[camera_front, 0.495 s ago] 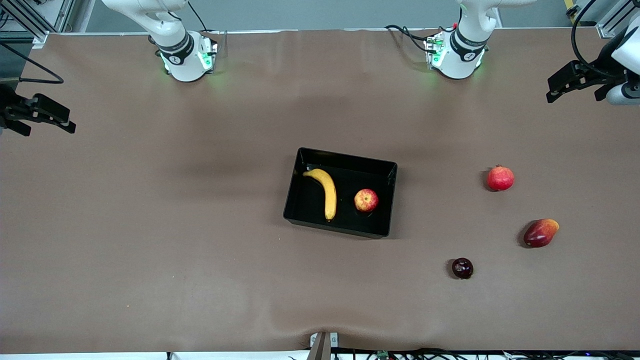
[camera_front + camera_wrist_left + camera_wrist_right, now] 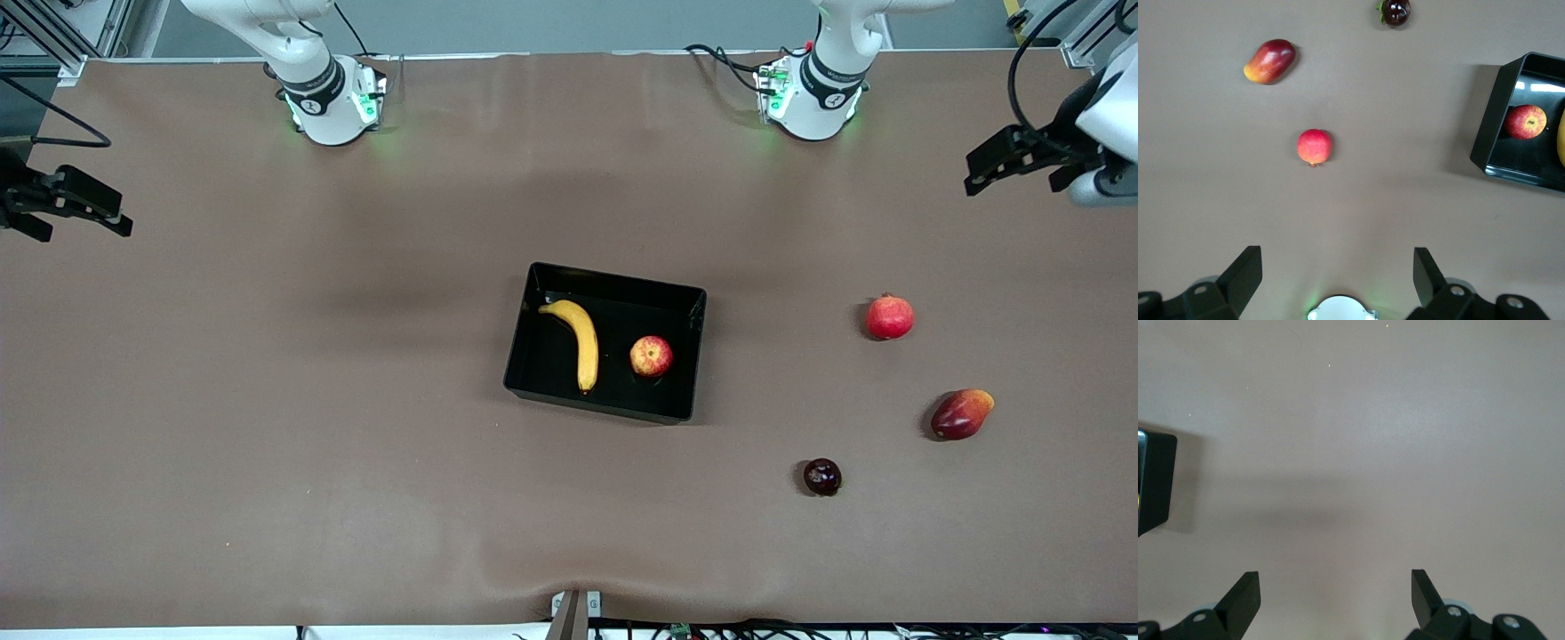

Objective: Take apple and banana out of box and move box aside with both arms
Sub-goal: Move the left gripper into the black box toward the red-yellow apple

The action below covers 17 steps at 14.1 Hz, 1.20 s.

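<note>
Both grippers spread, empty, over the table's ends.
In the box, apple sits at banana's 3 o'clock (probably rollable): left gripper or right gripper may nudge it.

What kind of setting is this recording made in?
Most likely a robotics lab bench: two arm bases bolted to a brown-covered table, loose cables by them, and a black box of fruit set out as props.

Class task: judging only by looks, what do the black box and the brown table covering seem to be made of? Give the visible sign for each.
The box: probably hard plastic with a glossy finish; its floor mirrors bright light patches and its thin walls stand upright.

Table covering: seems a matte brown sheet, perhaps paper or fabric; it shows only a soft, blurred sheen, and it lies flat along the edge nearest the front camera.
</note>
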Each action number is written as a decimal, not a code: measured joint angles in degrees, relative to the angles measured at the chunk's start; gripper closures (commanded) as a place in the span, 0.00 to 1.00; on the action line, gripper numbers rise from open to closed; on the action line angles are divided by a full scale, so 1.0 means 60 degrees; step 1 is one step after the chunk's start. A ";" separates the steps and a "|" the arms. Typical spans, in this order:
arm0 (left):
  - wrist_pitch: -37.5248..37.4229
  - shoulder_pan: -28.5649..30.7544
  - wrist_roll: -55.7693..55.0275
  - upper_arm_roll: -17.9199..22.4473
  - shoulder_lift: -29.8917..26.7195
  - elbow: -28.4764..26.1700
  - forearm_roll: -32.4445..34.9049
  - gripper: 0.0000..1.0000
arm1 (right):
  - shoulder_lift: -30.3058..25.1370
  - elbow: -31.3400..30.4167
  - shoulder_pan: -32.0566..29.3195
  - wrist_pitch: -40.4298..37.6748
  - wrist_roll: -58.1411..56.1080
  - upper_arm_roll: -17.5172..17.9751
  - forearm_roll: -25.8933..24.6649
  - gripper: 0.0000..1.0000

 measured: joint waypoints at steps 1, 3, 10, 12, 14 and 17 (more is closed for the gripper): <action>0.0052 -0.0027 -0.0364 -0.0247 0.0304 0.0029 0.0000 0.00 | 0.0000 0.0003 0.0000 0.0000 0.0000 -0.0002 0.0000 0.00; 0.0603 -0.0160 -0.1510 -0.0838 0.1077 0.0060 -0.0001 0.00 | 0.0000 0.0006 0.0000 0.0000 0.0000 0.0000 0.0000 0.00; 0.3349 -0.1617 -0.5843 -0.1509 0.3439 0.0132 -0.0001 0.00 | 0.0001 0.0007 0.0002 0.0000 0.0000 0.0003 0.0000 0.00; 0.4245 -0.2126 -0.7376 -0.1516 0.4049 0.0144 -0.0001 0.00 | 0.0001 0.0008 0.0002 0.0000 0.0000 0.0003 0.0000 0.00; 0.4920 -0.2488 -0.8507 -0.1516 0.4674 0.0160 0.0000 0.00 | 0.0002 0.0009 0.0002 -0.0001 0.0000 0.0003 0.0000 0.00; 0.5994 -0.2830 -0.9818 -0.1511 0.5524 0.0204 0.0011 0.00 | 0.0002 0.0009 0.0002 -0.0001 0.0000 0.0002 0.0000 0.00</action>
